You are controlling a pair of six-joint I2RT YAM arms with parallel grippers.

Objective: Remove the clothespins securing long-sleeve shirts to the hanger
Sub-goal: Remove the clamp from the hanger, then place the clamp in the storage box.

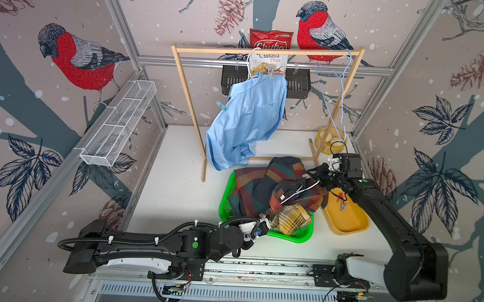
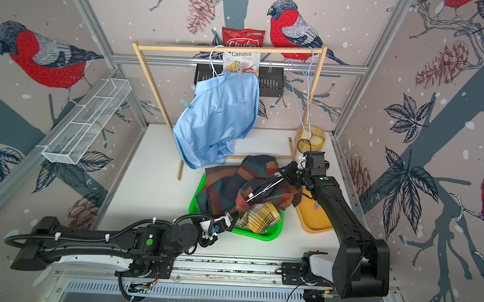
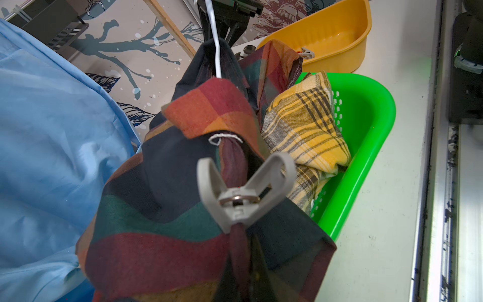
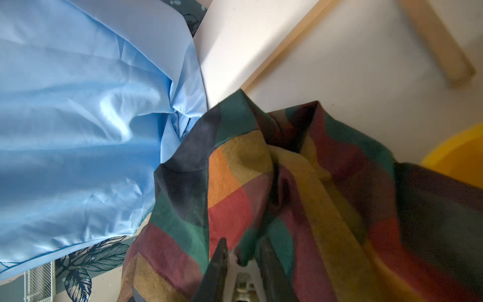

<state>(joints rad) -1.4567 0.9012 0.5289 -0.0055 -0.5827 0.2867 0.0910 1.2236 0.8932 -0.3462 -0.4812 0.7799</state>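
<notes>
Grey clothespin (image 3: 240,193) grips a fold of the dark plaid shirt (image 1: 258,187), just ahead of the left gripper (image 1: 265,220) as the left wrist view shows it. That gripper reaches into the near edge of the green basket (image 1: 293,238). It is closed on the dark plaid cloth.

The yellow plaid shirt (image 1: 290,219) lies bunched in the basket's right end, partly under the dark one. A white hanger (image 1: 300,191) runs through the dark shirt toward the right gripper (image 1: 315,173), which is farther back on the right. Its fingers (image 4: 218,264) press on both sides of a whitish clothespin (image 4: 243,283) at the shirt's edge.

Right of the basket, a yellow tray (image 1: 348,221) holds loose clothespins (image 1: 344,207).

Farthest back, the light blue shirt (image 1: 248,117) hangs from the wooden rack (image 1: 212,50). It has a teal clothespin (image 1: 221,106) on its left edge and a pale clothespin (image 1: 272,72) at the collar.
</notes>
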